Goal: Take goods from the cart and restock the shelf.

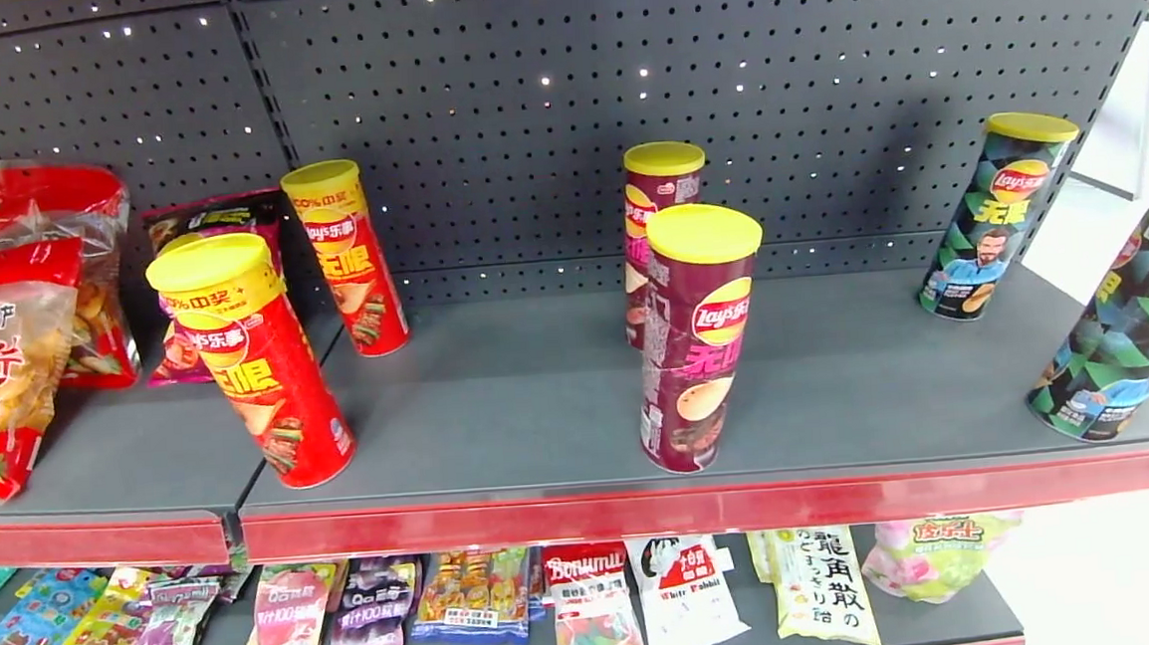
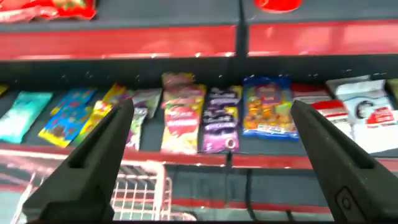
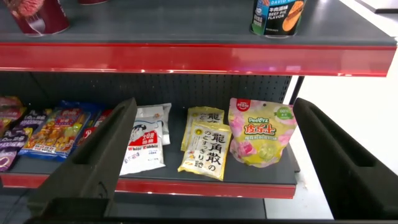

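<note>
While the left tool point(image 2: 211, 106), near the cart point(image 2: 144, 186), and the right tool point(image 3: 216, 102) both hang spread and empty, the chip cans point(image 1: 697, 340) standing upright on the shelf point(image 1: 539, 394), brightly printed with bold lettering, look light, stiff yet dentable and smooth, best pinched across the mid-body.

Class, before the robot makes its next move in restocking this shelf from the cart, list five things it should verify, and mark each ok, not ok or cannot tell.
1. The left gripper is open and empty: ok.
2. The right gripper is open and empty: ok.
3. The cart is near the left gripper, its wire basket close by: ok.
4. The cart holds goods to pick: cannot tell.
5. The upper shelf has bare room between the front red can and the front purple can: ok.
</note>
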{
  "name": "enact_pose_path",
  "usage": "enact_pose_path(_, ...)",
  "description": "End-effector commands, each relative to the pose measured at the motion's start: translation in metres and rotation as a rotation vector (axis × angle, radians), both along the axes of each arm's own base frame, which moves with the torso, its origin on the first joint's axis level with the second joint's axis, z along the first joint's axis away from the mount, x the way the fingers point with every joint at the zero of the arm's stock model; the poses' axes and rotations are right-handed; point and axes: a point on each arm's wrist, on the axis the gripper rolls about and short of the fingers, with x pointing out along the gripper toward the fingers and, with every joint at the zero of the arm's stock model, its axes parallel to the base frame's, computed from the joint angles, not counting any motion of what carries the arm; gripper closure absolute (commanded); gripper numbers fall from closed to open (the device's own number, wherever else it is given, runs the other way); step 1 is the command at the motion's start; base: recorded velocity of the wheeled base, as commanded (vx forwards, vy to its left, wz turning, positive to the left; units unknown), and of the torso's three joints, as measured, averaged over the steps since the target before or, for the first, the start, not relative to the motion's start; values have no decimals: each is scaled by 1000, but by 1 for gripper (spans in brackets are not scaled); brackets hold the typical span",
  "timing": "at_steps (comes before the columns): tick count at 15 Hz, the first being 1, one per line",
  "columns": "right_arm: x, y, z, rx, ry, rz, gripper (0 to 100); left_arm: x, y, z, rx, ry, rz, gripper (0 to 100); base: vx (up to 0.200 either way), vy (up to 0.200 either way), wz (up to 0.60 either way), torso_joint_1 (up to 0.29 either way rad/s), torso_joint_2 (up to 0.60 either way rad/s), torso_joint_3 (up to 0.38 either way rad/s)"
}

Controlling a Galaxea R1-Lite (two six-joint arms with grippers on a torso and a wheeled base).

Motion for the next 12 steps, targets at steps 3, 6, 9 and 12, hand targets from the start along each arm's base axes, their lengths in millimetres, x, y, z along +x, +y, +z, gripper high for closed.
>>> enact_pose_path(3, 0, 0, 0, 0, 0, 2, 0, 0, -2, -6, -38, 10, 185, 0, 0, 0, 0, 0, 0, 0)
enact_pose_path(6, 0, 0, 0, 0, 0, 2, 0, 4, -6, -21, -66, -129, 40, 0, 0, 0, 0, 0, 0, 0)
enact_pose_path(9, 0, 0, 0, 0, 0, 2, 0, 6, -7, -30, -57, -109, -10, 0, 0, 0, 0, 0, 0, 0)
enact_pose_path(12, 0, 0, 0, -2, 0, 2, 0, 6, -7, -30, -60, -112, -25, 0, 0, 0, 0, 0, 0, 0)
